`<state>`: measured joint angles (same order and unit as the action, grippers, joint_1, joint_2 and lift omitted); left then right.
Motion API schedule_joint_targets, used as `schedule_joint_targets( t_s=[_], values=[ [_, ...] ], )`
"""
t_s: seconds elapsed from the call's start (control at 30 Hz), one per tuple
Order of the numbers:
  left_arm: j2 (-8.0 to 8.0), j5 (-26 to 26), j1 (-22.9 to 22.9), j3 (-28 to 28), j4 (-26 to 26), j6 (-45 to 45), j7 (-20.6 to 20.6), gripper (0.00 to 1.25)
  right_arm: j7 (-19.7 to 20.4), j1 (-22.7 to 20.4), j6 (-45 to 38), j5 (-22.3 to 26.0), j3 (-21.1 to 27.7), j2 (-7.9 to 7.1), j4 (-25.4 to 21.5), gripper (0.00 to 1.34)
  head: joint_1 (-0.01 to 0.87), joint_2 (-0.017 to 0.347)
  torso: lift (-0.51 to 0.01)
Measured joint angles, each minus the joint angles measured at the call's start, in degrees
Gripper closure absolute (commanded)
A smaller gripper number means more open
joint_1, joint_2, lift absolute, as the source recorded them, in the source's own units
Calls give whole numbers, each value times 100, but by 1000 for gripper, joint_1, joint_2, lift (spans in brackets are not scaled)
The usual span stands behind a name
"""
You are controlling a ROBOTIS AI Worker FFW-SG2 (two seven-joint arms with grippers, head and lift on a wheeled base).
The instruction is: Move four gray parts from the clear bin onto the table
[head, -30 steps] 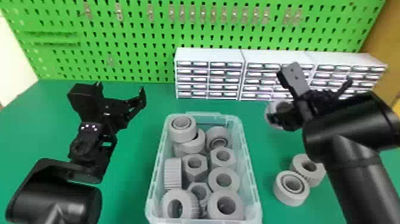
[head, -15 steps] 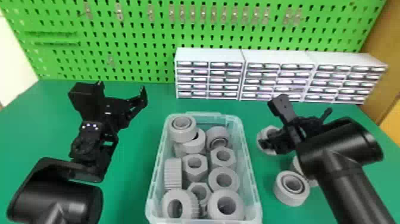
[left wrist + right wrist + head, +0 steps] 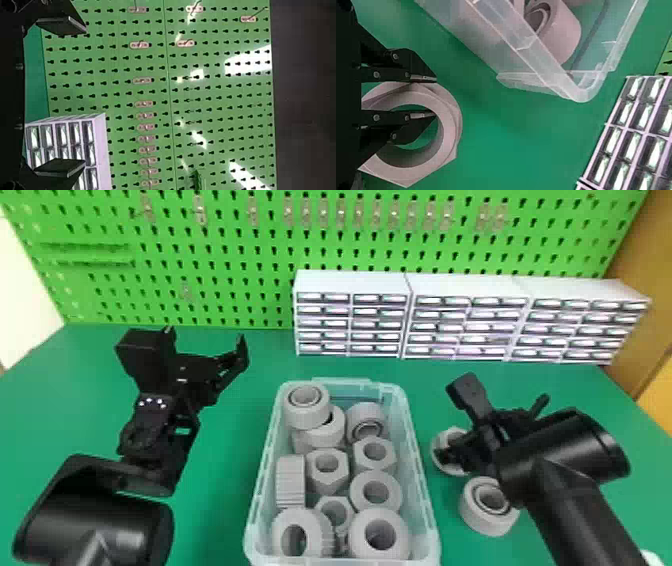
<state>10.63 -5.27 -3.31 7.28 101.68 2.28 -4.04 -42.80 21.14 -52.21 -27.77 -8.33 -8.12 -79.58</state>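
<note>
Gray part [image 3: 451, 130] in right gripper [image 3: 447, 456] — table [image 3: 494, 134] between it and clear bin [image 3: 581, 94].

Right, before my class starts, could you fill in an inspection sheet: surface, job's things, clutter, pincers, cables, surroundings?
Surface: green table.
Job's things: clear bin holding several gray parts; gray ring on the table, right of the bin.
Clutter: nothing seen.
Pincers: left pincer open and empty; right pincer gripping a gray nut's wall, one finger inside its hole.
Cables: nothing seen.
Surroundings: green pegboard behind white drawer units.
</note>
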Motion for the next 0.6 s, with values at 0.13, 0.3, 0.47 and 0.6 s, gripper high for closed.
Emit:
schedule_joint_targets(
  t_s=[0.13,0.3,0.47,0.6],
  values=[
    [0,0,-1,4,-3,0,0,108,0,-43,13,0,34,3,49,1165,678,34,-50],
    [0,0,-2,2,-4,0,0,108,0,-110,18,-3,59,4,67,1165,678,34,-50],
    [0,-1,0,6,-4,0,0,108,0,-164,18,-7,65,9,80,1164,678,34,-50],
    [0,-7,5,-1,-4,0,0,108,0,-198,13,-18,64,20,83,1162,678,34,-50]
  ],
)
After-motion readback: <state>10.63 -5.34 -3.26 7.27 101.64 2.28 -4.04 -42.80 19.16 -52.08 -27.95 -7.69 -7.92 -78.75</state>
